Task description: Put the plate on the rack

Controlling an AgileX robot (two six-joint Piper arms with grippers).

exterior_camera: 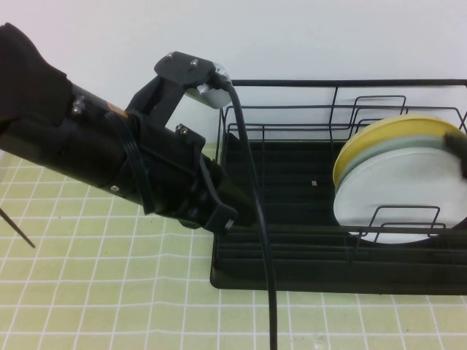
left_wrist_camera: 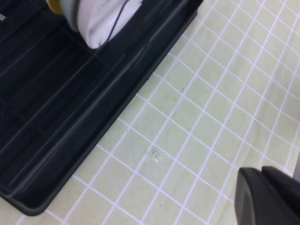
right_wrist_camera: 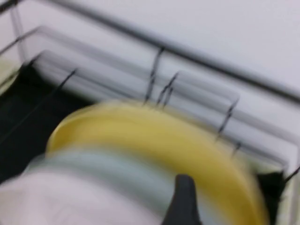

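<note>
plates (exterior_camera: 394, 186) in rack (exterior_camera: 241, 275) | right gripper (exterior_camera: 457, 149) at rim | left gripper (left_wrist_camera: 266, 197) above mat (exterior_camera: 109, 281)

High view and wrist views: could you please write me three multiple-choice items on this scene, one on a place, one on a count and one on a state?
1. Where is the right pincer?
A. at the yellow plate in the rack
B. over bare cloth
C. under the rack

2. How many plates stand in the rack?
A. one
B. three
C. five

3. How is the left pincer?
A. open round a plate
B. shut on a cup
C. shut and empty, above the checked cloth beside the rack

Answers:
1 A: it shows as a dark shape at that plate's edge, open.
2 B: the yellow plate, a pale blue plate and a white plate stand on edge together.
3 C: its closed tips hang over the cloth with nothing between them.
</note>
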